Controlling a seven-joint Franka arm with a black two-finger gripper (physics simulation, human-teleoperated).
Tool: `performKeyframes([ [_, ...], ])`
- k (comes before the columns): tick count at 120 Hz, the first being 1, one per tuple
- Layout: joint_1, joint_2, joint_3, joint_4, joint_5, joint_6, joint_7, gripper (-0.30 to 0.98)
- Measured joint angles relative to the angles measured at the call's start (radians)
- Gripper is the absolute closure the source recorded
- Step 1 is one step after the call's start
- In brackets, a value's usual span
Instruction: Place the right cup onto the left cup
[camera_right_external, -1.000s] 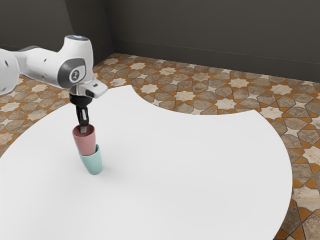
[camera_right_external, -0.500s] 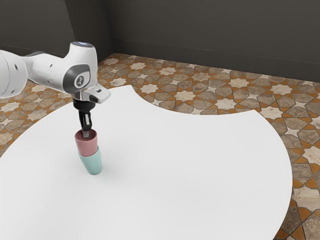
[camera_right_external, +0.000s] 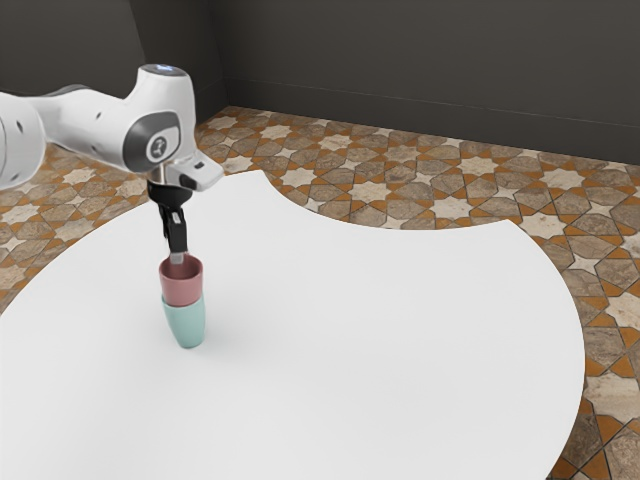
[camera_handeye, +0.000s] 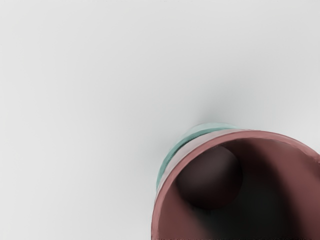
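One pink cup (camera_right_external: 182, 290) partly inside a teal cup (camera_right_external: 187, 324)

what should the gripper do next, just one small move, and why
I'd probably have the gripper rise straight up, provided it isn't gripping the pink cup, which I can't confirm. That cup looks upright, its lower part inside the teal cup, so it seems placed. The gripper's tip is right at the pink rim, so moving sideways might tip both cups.
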Motion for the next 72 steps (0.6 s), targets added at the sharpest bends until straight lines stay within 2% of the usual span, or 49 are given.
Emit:
performKeyframes([
  [48,-0.034,-0.075,0.004,0.141,-0.067,-0.128,0.043,0.01],
  [72,-0.058,-0.128,0.028,0.163,-0.075,-0.188,0.058,0.00],
])
